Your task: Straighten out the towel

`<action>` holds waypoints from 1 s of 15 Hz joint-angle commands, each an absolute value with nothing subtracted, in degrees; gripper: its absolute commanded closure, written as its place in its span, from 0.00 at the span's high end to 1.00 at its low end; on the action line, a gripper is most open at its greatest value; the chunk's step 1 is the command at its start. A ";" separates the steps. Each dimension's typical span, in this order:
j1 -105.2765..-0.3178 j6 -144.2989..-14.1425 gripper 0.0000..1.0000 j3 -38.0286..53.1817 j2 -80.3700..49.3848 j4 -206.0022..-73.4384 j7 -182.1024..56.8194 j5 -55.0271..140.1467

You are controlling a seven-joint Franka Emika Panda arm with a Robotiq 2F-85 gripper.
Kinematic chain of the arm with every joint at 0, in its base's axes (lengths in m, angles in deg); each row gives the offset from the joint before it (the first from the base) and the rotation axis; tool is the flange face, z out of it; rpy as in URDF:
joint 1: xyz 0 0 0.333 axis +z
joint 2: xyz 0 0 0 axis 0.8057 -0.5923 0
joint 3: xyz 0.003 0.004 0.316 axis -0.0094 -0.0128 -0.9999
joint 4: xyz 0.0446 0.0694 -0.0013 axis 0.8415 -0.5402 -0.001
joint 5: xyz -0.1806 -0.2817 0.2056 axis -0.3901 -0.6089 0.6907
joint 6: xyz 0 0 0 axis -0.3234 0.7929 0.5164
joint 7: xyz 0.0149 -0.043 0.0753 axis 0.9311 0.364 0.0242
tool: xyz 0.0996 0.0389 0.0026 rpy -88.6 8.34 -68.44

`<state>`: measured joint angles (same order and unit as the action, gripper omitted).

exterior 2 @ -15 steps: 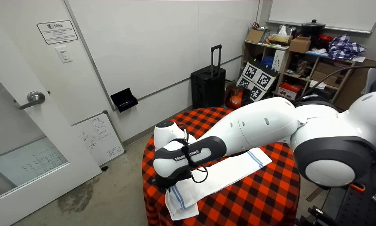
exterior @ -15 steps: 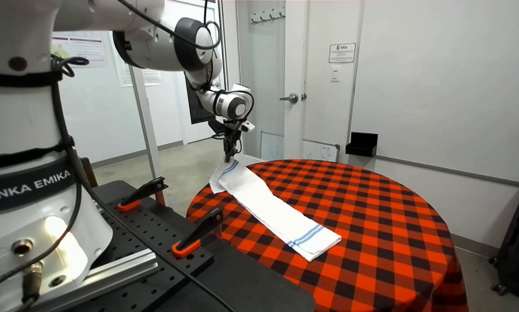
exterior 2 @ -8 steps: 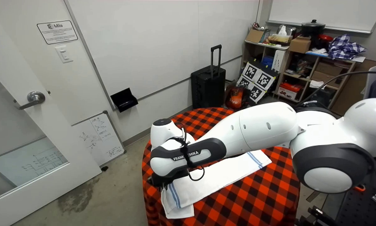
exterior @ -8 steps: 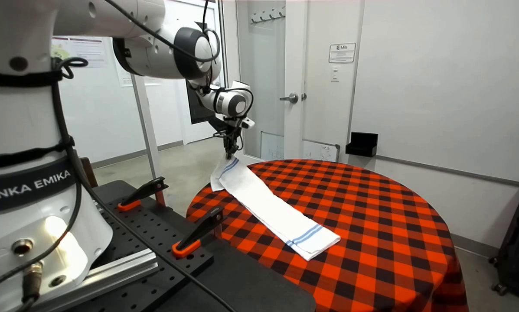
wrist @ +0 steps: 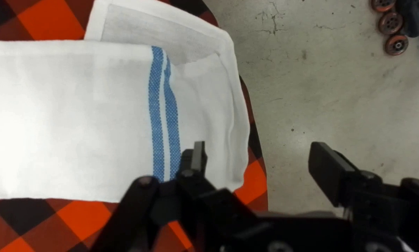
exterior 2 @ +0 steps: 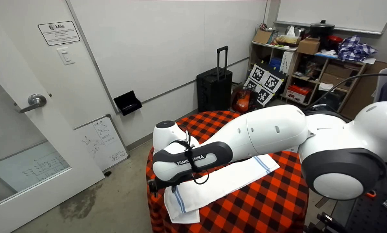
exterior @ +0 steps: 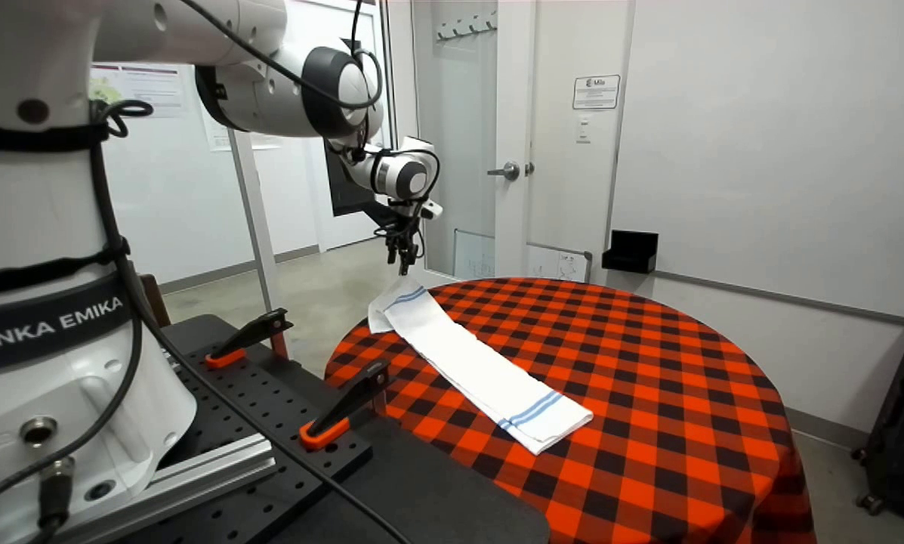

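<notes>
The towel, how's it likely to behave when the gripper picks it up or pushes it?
Probably floppy: the towel shows soft wrinkles near the gripper. Likely light, since it looks like thin woven cloth. If pushed, it may bunch or shift unevenly, as a lower layer juts out askew.

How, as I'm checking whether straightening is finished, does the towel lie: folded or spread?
The towel is folded: in the wrist view, a hemmed lower layer juts out from beneath the striped top layer.

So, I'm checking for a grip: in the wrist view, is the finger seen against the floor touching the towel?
Apart: the wrist view shows tablecloth and floor between that finger and the towel.
</notes>
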<state>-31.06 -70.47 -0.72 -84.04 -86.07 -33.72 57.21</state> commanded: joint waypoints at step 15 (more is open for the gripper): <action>-40.56 -69.51 1.00 1.78 -74.98 -97.40 -53.10 56.36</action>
